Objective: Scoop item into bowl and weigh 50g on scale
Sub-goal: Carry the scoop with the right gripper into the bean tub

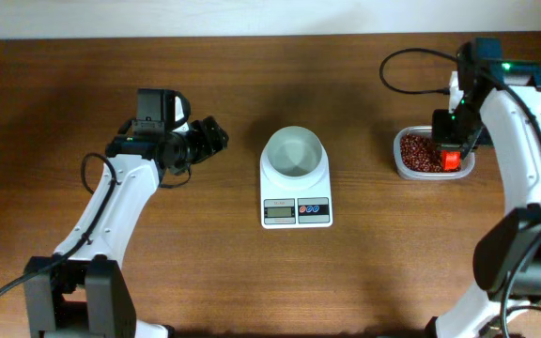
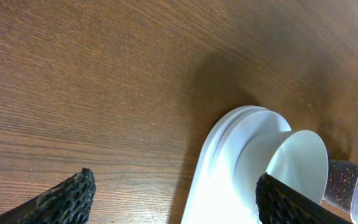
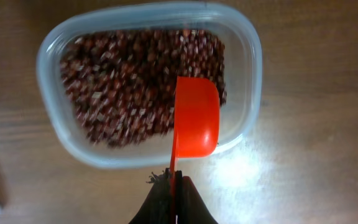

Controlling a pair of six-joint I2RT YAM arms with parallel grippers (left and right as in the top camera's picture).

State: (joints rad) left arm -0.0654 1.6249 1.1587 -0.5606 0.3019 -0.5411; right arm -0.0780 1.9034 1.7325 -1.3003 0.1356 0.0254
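Dark brown wood grain runs across the counter (image 1: 64,75), with a pale strip of wall (image 1: 252,14) along its far edge. At the centre sits the scale (image 1: 296,211), display and two round buttons on its near side, and the bowl (image 1: 293,152) stands on its platform.

Well to the left of the scale hangs the left pincer (image 1: 212,138), pointing toward it. Its fingers (image 2: 67,199) are spread wide in the left wrist view, one at each lower corner of the picture, with bare wood and part of the scale and its bowl between them. It holds nothing and touches nothing.

To the right of the scale, apart from it, a clear plastic tub (image 3: 247,74) holds the beans (image 3: 123,81), a loose heap covering most of its floor. The right pincer (image 3: 174,196) is pressed together on the thin handle of a red scoop (image 3: 196,118), pinching it at the near end. The cup of the scoop lies over the right part of the tub, above the beans. Whether it rests on them or hangs just clear cannot be told from these views.
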